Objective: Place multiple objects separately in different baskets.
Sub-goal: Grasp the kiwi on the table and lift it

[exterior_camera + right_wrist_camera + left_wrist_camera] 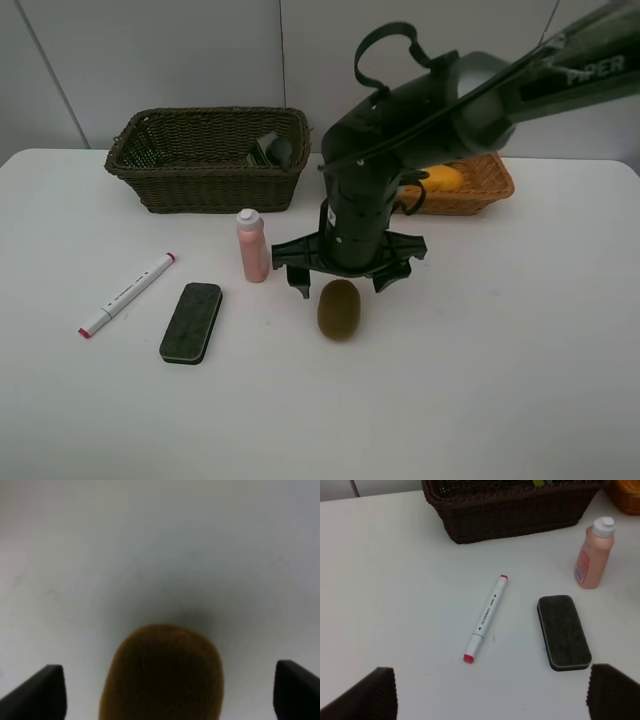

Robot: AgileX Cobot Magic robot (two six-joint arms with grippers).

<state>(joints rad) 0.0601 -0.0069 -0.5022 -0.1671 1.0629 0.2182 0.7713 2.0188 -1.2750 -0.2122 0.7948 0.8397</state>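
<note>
Brown kiwi [162,675] fills the lower middle of the right wrist view, lying on the white counter [500,380] directly between the two jaws of the right gripper [342,285]. These jaws stand wide apart, one on each side of the fruit, with clear gaps and no contact.

From the high view, the pink bottle [252,246] stands upright just left of the kiwi. Further left the black eraser [191,322] lies flat, and beyond it lies the white marker [127,295], red-tipped and set on a diagonal.

The left gripper [492,694] hangs above the counter near the marker and eraser, its jaws spread wide and holding nothing.

At the back of the counter sits the dark olive-brown basket [205,185], with a dark item [272,150] in its right-hand corner, too hidden to name. The orange-tan basket [480,190] sits to its right, mostly behind the right arm, with the yellow mango [443,178] inside.
</note>
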